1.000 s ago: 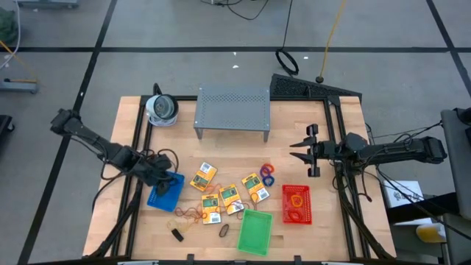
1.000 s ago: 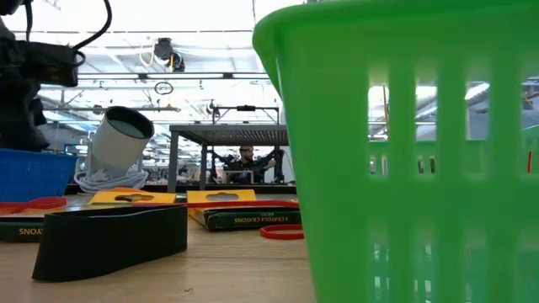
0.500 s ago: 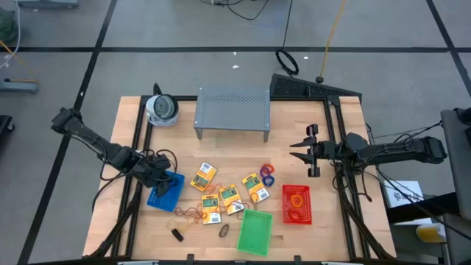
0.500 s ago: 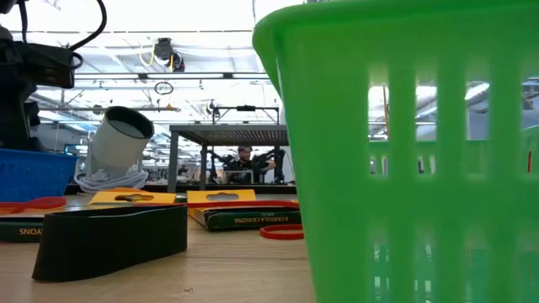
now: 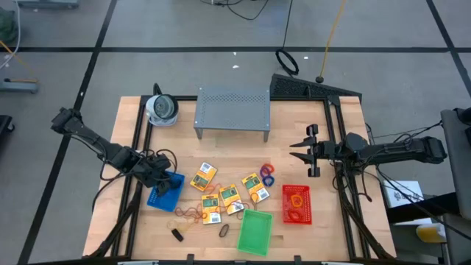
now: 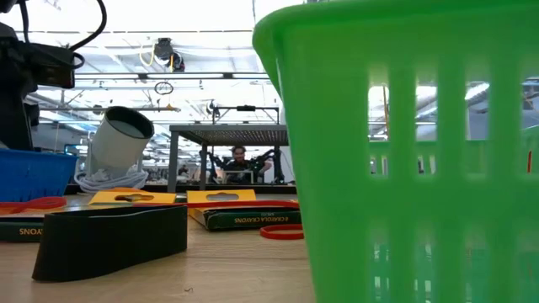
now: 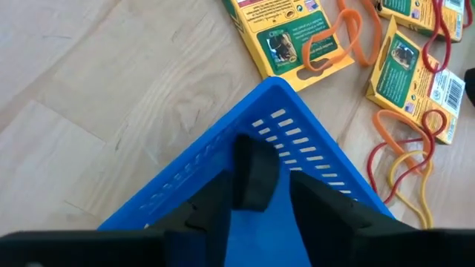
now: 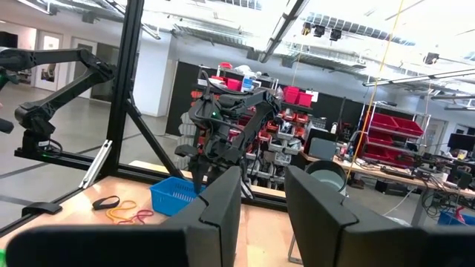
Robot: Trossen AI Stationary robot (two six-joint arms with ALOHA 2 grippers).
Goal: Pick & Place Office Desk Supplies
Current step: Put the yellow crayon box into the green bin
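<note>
Two arms over the counter [image 5: 294, 125]. Grey perforated shelf [image 5: 232, 109] stands at the far edge, round white-grey object [image 5: 161, 108] beside it.

Baskets: blue basket [image 5: 165, 191] on the left side, green basket [image 5: 255, 232] at the near edge, red basket [image 5: 296, 204] to its right with orange loops inside.

Left tool [image 5: 160, 174] hangs directly over the blue basket's far rim. In its wrist view the two fingers [image 7: 256, 174] stand parted with a gap between them, nothing gripped; the basket's blue floor shows between and below them.

Right tool [image 5: 299, 151] waits well apart, above bare counter on the right side, fingers [image 8: 215, 211] spread, empty.

Crayon boxes [image 5: 204, 177] lie scattered mid-counter, just right of the blue basket and clear of the left tool. Rubber-band loops [image 5: 186, 214] lie near the basket's near corner; more loops [image 5: 266, 174] beside the rightmost box. Black bands [image 5: 177, 235] sit at the near edge, left of the green basket.
</note>
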